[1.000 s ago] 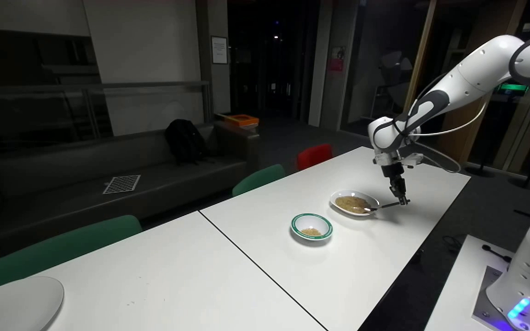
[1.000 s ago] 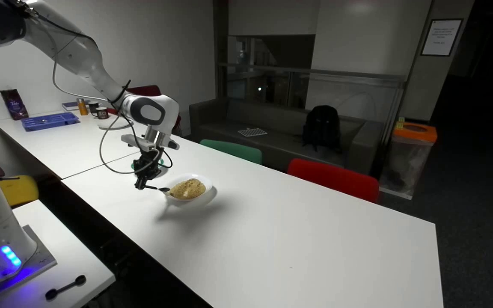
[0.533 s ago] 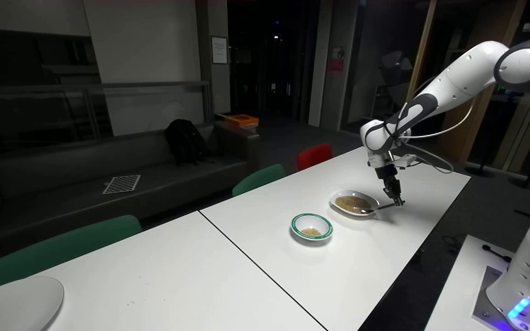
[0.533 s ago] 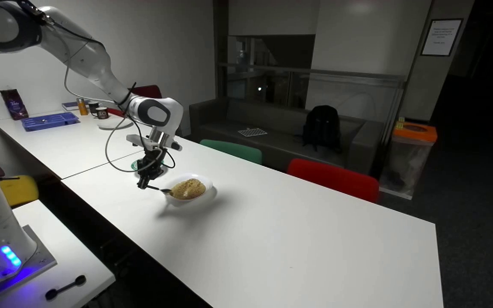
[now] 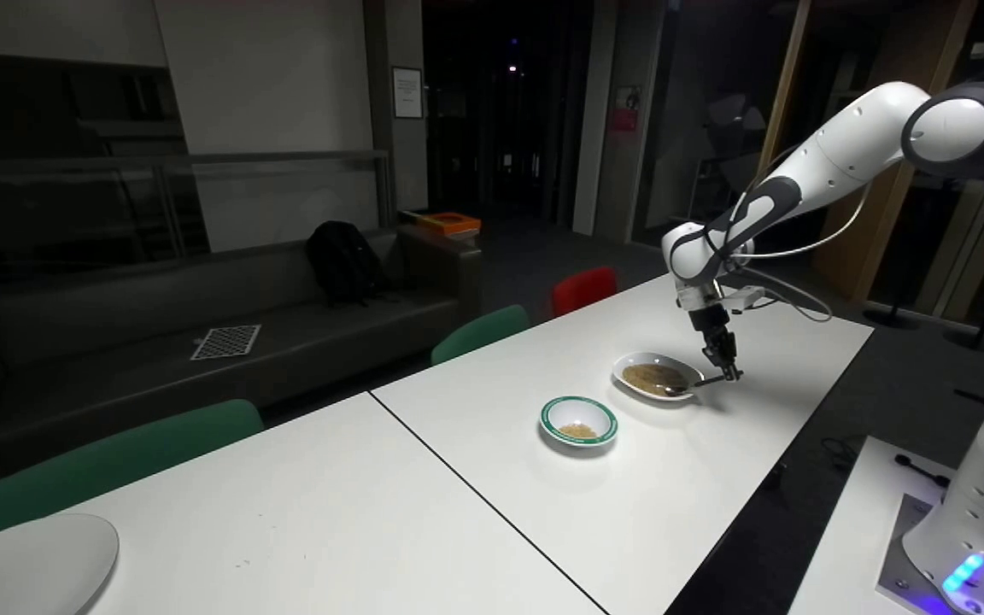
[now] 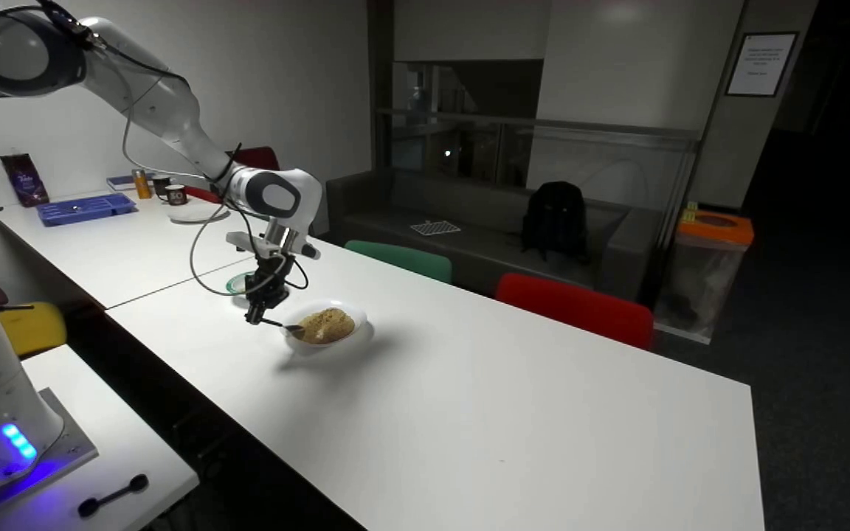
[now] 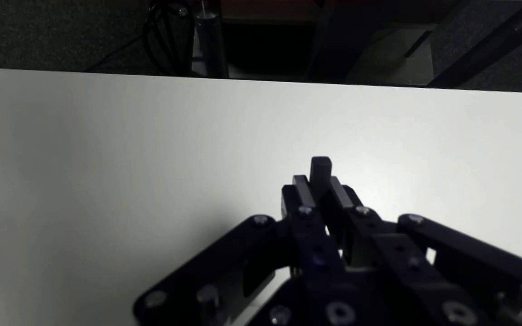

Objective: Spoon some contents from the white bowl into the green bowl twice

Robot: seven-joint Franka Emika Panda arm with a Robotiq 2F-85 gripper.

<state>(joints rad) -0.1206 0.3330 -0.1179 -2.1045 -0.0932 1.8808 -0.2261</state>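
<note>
Wrist view: your end effector (image 7: pixel 322 190) clamps the spoon (image 7: pixel 321 168); both exterior views add the white bowl (image 5: pixel 667 360); table edge (image 7: pixel 107 77) well apart.

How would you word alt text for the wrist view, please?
A black gripper is closed on a dark spoon handle, near its end, above a white table. Across the top, beyond the table's straight edge, lies dark floor.

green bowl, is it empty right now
No, in an exterior view the green bowl has a small patch of tan contents lying in it.
</note>
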